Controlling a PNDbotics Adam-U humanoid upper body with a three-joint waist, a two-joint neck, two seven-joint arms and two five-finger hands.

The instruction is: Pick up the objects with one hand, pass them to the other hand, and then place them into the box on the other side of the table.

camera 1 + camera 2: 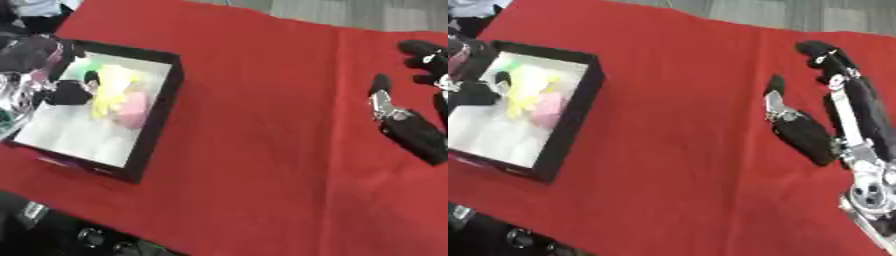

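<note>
The right hand (833, 100) hovers over the red cloth (684, 125) at the right side, fingers straight and spread, thumb apart, holding nothing. The left hand (66, 92) reaches into the black box (162, 107) at the left; its fingers cannot be made out. Yellow, pink and green objects (118, 97) lie inside the box.

A black-walled box (157, 107) with a white floor holds yellow and pink objects (118, 100) on a red tablecloth (262, 125).
</note>
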